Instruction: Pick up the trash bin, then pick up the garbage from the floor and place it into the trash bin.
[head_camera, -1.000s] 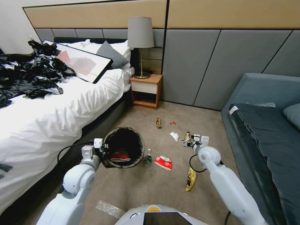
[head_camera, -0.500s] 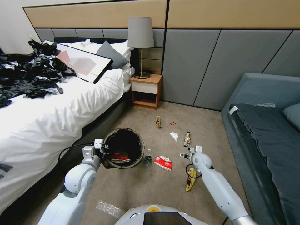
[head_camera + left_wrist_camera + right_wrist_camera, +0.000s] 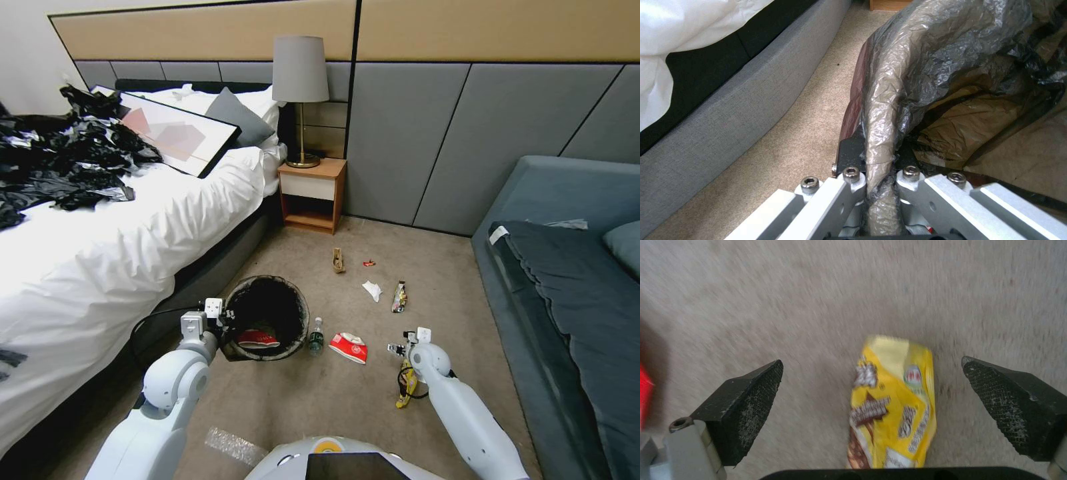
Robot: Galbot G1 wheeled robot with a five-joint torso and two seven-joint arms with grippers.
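Observation:
The trash bin, black liner over its rim, hangs tilted beside the bed with a red-and-white carton inside. My left gripper is shut on its left rim; in the left wrist view the left gripper pinches the liner-covered rim. On the carpet lie a bottle, a second carton, a tissue, a wrapper, a brown scrap and a tiny red wrapper. My right gripper hovers open just above a yellow snack wrapper. Its fingers straddle the wrapper without touching it.
A bed with a heap of black bags runs along the left. A nightstand with a lamp stands at the far wall. A blue sofa borders the right. A clear plastic scrap lies near my base.
My right arm has drawn back from the far wrapper and come down over the near yellow wrapper. The left gripper and bin have barely shifted.

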